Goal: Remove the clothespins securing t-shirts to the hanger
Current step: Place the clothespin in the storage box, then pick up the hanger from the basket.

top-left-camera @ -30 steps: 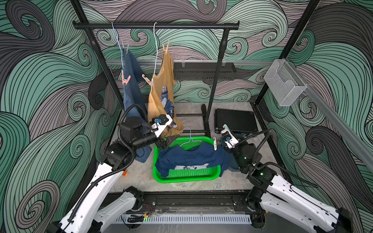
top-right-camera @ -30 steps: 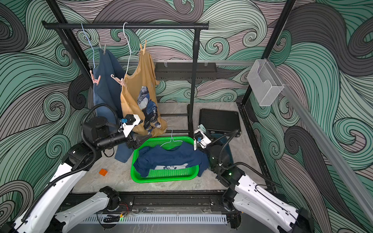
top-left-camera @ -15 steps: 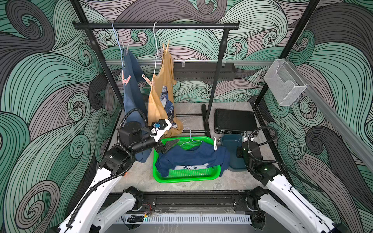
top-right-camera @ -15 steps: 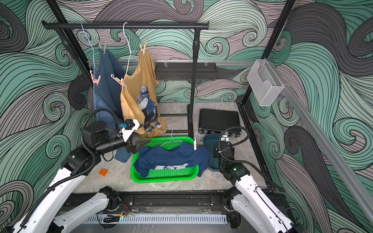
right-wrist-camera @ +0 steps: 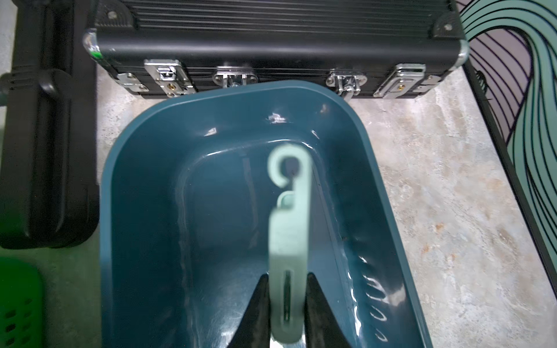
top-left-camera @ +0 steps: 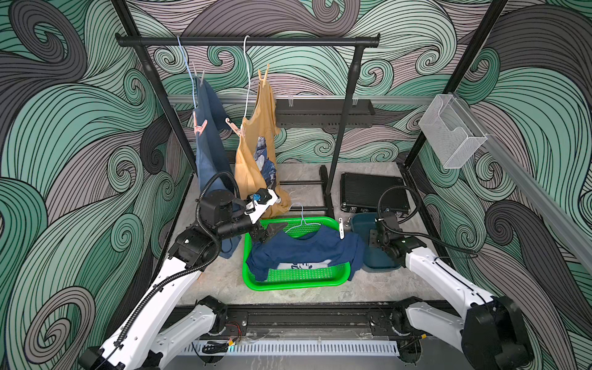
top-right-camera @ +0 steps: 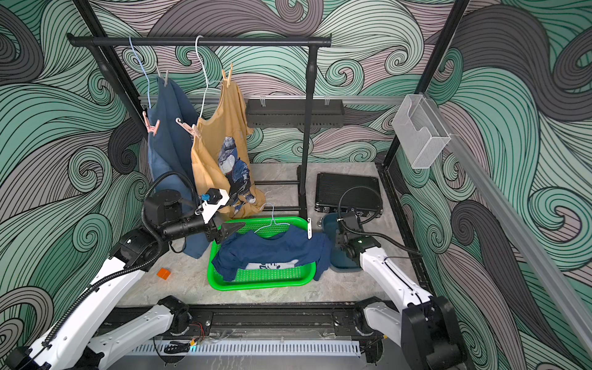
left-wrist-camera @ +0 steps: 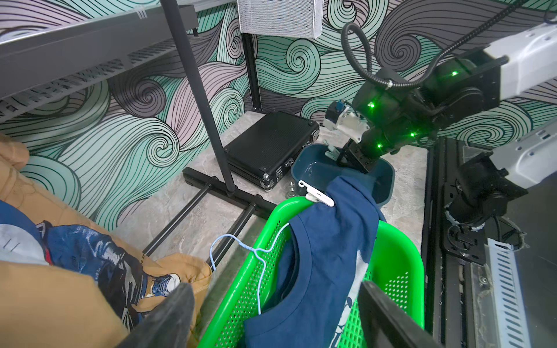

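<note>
pale teal clothespin (right-wrist-camera: 288, 241): you have it pinched between the fingers of the right claw (right-wrist-camera: 286, 275), hook end pointing out, over the dark teal bin (right-wrist-camera: 144, 211) in the centre of the right wrist view.
white clothespin (top-left-camera: 341, 228): clipped on the navy t-shirt (top-left-camera: 304, 251), at the upper right rim of the green basket (top-left-camera: 288, 285).
blue t-shirt (top-left-camera: 208, 153): hangs upper left of centre and carries a pink clothespin (top-left-camera: 199, 125). The mustard t-shirt (top-left-camera: 256, 150) is just beside it.
left claw (left-wrist-camera: 274, 287): your fingers are spread wide over the basket's left end.
black case (right-wrist-camera: 271, 30): on the worktop (right-wrist-camera: 422, 180), touching the bin's far rim.
</note>
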`<move>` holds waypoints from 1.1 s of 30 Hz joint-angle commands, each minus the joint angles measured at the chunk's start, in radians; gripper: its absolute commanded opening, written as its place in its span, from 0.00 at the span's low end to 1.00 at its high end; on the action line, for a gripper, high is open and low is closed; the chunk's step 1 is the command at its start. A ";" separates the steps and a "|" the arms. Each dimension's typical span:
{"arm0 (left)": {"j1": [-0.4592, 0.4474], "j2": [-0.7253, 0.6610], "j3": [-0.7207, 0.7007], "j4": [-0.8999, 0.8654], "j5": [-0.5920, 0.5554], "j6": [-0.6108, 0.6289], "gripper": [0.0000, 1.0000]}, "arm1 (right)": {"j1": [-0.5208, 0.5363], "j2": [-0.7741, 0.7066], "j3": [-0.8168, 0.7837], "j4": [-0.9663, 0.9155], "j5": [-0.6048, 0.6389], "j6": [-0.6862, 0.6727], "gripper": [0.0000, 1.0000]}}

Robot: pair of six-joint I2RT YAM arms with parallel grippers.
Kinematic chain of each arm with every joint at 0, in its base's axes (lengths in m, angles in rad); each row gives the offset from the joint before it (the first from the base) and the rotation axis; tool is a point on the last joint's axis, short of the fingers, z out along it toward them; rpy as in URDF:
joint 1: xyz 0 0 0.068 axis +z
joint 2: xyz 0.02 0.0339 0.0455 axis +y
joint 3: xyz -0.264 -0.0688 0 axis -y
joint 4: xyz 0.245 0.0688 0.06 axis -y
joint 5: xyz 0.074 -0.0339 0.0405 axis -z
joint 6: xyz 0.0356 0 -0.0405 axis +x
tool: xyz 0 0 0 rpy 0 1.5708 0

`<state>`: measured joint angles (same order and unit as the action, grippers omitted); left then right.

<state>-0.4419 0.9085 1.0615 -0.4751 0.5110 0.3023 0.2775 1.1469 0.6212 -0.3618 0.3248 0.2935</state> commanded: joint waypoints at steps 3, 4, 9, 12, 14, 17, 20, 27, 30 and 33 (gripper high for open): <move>-0.010 0.008 -0.003 0.022 0.032 -0.067 0.85 | -0.024 0.045 0.037 -0.032 -0.056 0.015 0.26; -0.011 0.008 -0.012 0.027 0.029 -0.088 0.85 | -0.025 0.057 0.044 -0.034 -0.061 0.015 0.29; -0.021 0.024 -0.051 0.066 0.003 -0.246 0.84 | -0.031 0.092 0.066 -0.045 -0.084 0.007 0.32; -0.039 0.054 -0.066 0.083 -0.049 -0.394 0.76 | -0.030 0.052 0.059 -0.034 -0.078 -0.012 0.33; -0.059 0.080 -0.069 0.082 -0.114 -0.485 0.70 | -0.031 -0.001 0.047 -0.026 -0.063 -0.022 0.36; -0.127 0.114 -0.067 0.082 -0.238 -0.575 0.71 | -0.030 -0.079 0.036 -0.009 -0.057 -0.043 0.36; -0.206 0.149 -0.072 0.102 -0.353 -0.661 0.72 | -0.030 -0.143 0.047 -0.022 -0.059 -0.077 0.36; -0.276 0.323 -0.044 0.140 -0.424 -1.055 0.69 | -0.030 -0.240 0.109 -0.038 -0.103 -0.108 0.44; -0.298 0.406 -0.031 0.180 -0.434 -1.213 0.68 | -0.030 -0.264 0.138 -0.051 -0.121 -0.102 0.51; -0.329 0.463 -0.050 0.303 -0.441 -1.327 0.66 | -0.030 -0.290 0.158 -0.054 -0.128 -0.099 0.55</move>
<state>-0.7441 1.3518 0.9924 -0.2924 0.1097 -0.8230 0.2531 0.8806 0.7517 -0.3950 0.2195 0.1944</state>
